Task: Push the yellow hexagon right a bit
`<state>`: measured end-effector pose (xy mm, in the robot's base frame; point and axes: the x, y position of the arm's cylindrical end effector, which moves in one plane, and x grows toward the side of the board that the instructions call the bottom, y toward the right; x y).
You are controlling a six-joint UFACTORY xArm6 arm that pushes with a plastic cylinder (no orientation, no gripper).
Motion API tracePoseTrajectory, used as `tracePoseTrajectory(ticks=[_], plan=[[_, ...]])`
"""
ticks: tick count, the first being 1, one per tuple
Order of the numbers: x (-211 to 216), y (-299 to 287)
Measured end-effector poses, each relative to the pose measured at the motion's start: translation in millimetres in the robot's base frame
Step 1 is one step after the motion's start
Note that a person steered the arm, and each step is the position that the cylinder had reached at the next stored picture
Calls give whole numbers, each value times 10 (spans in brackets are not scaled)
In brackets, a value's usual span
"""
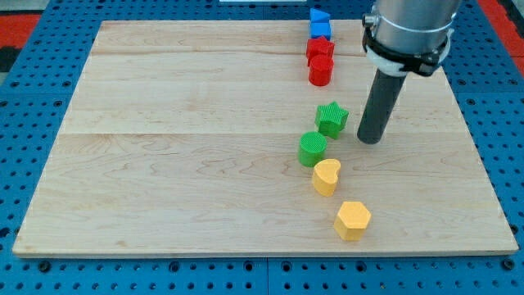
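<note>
Nearest the camera sits the yellow hexagon (pixel 353 220), close to the near edge of the wooden board (pixel 180 156) and a little right of the middle. Just behind it and a bit to the left is a yellow heart (pixel 326 177), and behind that a green round block (pixel 312 149) and a green star (pixel 332 119). Far away at the back edge are two red blocks (pixel 319 61) and two blue blocks (pixel 320 23) in a little stack-like row. The robot has no claw, only a plain dark rod, so nothing opens, shuts or holds anything. The rod's tip (pixel 370 139) rests on the board just right of the green star, well behind the yellow hexagon and slightly to its right. To push the hexagon right, the tip should probably get to the hexagon's left side first. The safe way looks to be going around the near side, since the yellow heart sits close on the far left. Then a short, slow push straight to the right, aimed at the middle of the hexagon, should move it a bit without spinning it.
</note>
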<state>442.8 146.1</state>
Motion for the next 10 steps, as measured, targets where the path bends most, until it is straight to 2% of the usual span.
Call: tracePoseTrajectory(ticks=[2,3,4,5,8,9,10], plan=[[-181,-296],[-181,-648],[-181,-653],[-183,-123],[-104,-29],[430,16],[1146,351]])
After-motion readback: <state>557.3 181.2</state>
